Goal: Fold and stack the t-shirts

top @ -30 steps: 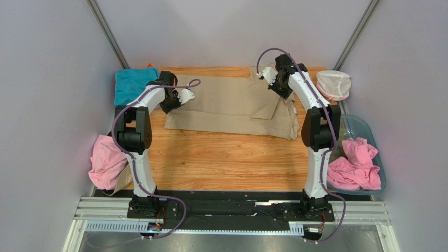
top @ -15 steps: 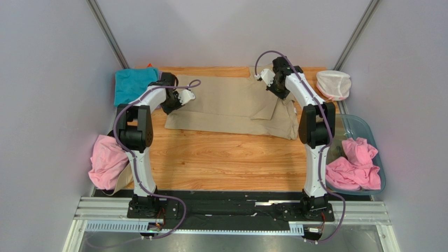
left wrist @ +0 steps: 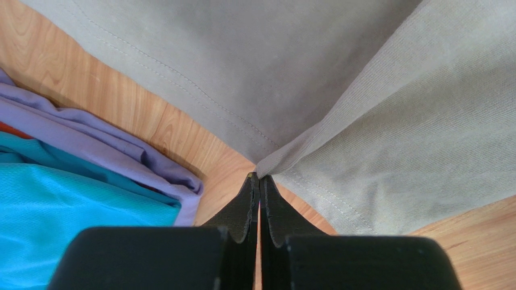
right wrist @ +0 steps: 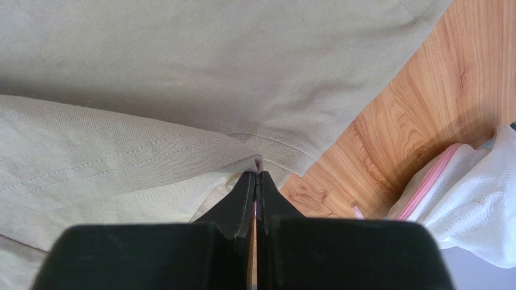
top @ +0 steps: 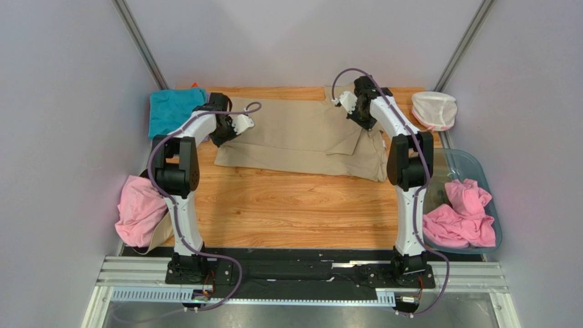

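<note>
A large tan-beige t-shirt (top: 301, 137) lies spread across the far half of the table, partly folded. My left gripper (top: 220, 131) is shut on the tan shirt's left edge (left wrist: 303, 151), pinching a fold at the tips. My right gripper (top: 361, 109) is shut on the shirt's upper right edge (right wrist: 181, 145). A teal t-shirt (top: 171, 109) lies folded at the far left on a lilac one (left wrist: 103, 145). A pink t-shirt (top: 140, 208) hangs over the left table edge. More pink cloth (top: 462, 215) fills the tub.
A white net pouch (top: 434, 109) sits at the far right corner and shows in the right wrist view (right wrist: 466, 199). A clear bluish plastic tub (top: 482, 171) stands right of the table. Bare wood (top: 294, 212) lies in front of the tan shirt.
My right gripper has lowered and shifted slightly left, still holding the tan shirt's edge. The left gripper has barely moved.
</note>
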`<move>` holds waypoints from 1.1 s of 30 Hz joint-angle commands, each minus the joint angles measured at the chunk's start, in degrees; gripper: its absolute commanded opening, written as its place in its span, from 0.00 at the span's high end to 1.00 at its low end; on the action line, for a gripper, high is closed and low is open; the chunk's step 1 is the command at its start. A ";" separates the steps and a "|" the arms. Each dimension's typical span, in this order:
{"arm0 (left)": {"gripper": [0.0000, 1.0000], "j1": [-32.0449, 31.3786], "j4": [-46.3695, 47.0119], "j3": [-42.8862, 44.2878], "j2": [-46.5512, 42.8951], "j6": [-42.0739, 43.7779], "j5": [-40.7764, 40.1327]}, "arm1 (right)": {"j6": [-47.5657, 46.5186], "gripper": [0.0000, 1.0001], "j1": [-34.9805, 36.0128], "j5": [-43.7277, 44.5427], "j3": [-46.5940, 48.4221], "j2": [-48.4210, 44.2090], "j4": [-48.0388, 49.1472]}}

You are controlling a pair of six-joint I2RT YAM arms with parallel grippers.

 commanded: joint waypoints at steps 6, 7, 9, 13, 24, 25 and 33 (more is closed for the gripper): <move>1.00 0.29 1.41 2.62 0.45 -0.78 -0.56 | -0.23 1.00 -1.41 2.14 2.78 -0.13 2.12; 1.00 0.29 1.58 2.62 0.44 -0.69 -0.56 | -0.23 1.00 -1.50 2.14 2.87 -0.13 2.12; 1.00 0.29 1.84 2.54 0.44 -0.87 -2.12 | -0.06 1.00 -1.58 2.22 2.87 -0.04 2.21; 1.00 0.29 2.63 2.19 0.36 -1.13 -2.75 | 1.26 0.82 -1.50 2.84 2.87 0.31 3.00; 0.45 0.29 4.92 -1.51 -1.49 -1.40 -3.02 | 4.42 0.49 -0.97 -1.02 -3.61 -4.34 4.58; 0.42 0.29 5.09 -1.68 -1.58 -1.31 -3.10 | 4.69 0.49 -0.97 -1.64 -4.41 -5.13 4.67; 0.31 0.20 5.80 -2.65 -2.98 -1.57 -3.28 | 6.10 0.48 1.14 -5.42 -14.35 -12.08 6.60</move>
